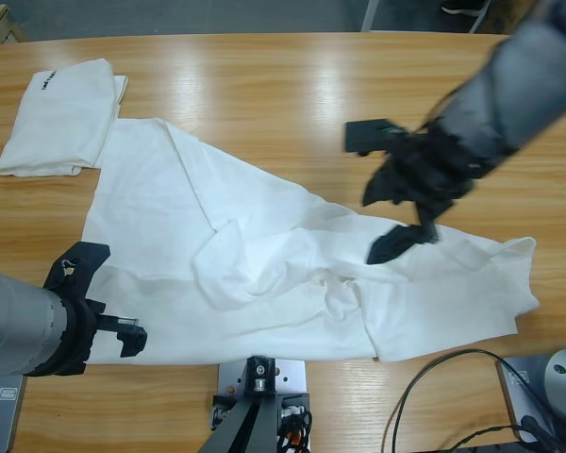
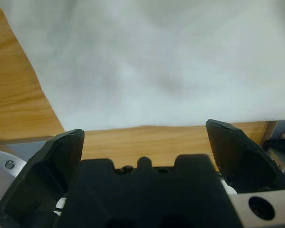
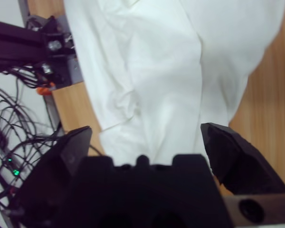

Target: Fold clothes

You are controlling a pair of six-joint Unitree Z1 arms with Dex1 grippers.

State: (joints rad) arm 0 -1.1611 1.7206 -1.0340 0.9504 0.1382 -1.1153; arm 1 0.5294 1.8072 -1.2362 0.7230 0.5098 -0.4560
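- I see the spread T-shirt [image 1: 264, 255] rumpled across the desk's [image 1: 292, 85] middle; a folded T-shirt [image 1: 61, 118] lies at its far left corner.
- My left end effector [image 1: 99, 297] sits spread at the shirt's near-left edge.
- My right end effector [image 1: 401, 217] hangs spread over its right part.

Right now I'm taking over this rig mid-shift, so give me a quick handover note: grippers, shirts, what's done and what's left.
Left gripper: open, holding nothing, at the near left edge of the spread T-shirt.
Right gripper: open, holding nothing, above the shirt's right part.
Spread T-shirt: crumpled across the middle of the table, not yet folded.
Folded T-shirt: lies at the far left corner, black mark up, its edge meeting the spread one.
Done: one shirt folded. Left: flatten and fold the spread one.
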